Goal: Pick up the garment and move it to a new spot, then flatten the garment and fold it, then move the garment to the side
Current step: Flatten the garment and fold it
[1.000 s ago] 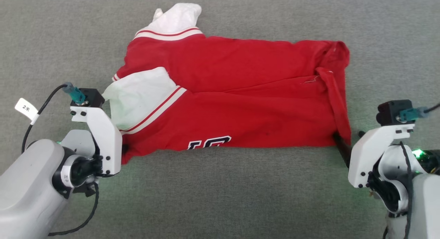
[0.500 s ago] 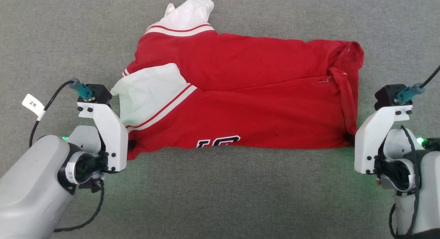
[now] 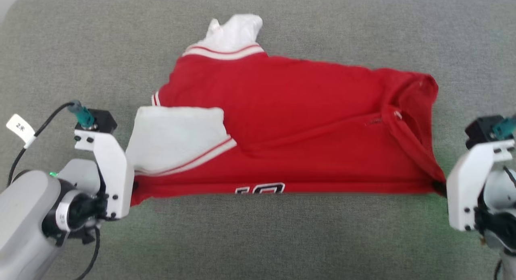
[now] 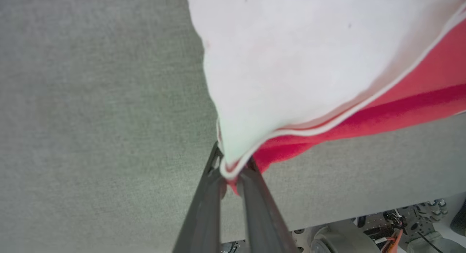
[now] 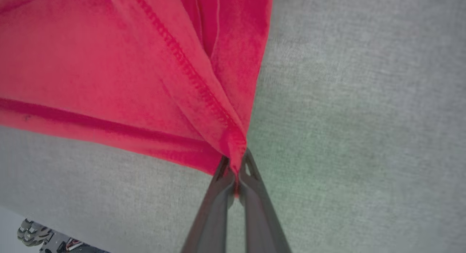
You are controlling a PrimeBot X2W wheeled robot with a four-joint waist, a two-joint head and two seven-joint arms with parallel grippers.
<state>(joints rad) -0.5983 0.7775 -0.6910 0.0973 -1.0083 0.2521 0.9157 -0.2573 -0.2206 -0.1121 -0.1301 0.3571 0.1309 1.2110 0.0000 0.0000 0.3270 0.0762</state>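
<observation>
Grey fabric surface [image 3: 258,239] spreads wide, and the garment [image 3: 306,127] lies across its middle, near edge pulled straight. At the garment's near left corner the left gripper [image 4: 233,173] pinches white sleeve and red cloth. At its near right corner the right gripper [image 5: 235,169] pinches red hem.

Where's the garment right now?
Head view: the garment spreads mid-frame on the grey surface, its near edge stretched between the left gripper and right gripper.

Lettering [image 3: 260,189] on the garment [image 3: 298,123] mostly hidden (tucked under), head view blurred
</observation>
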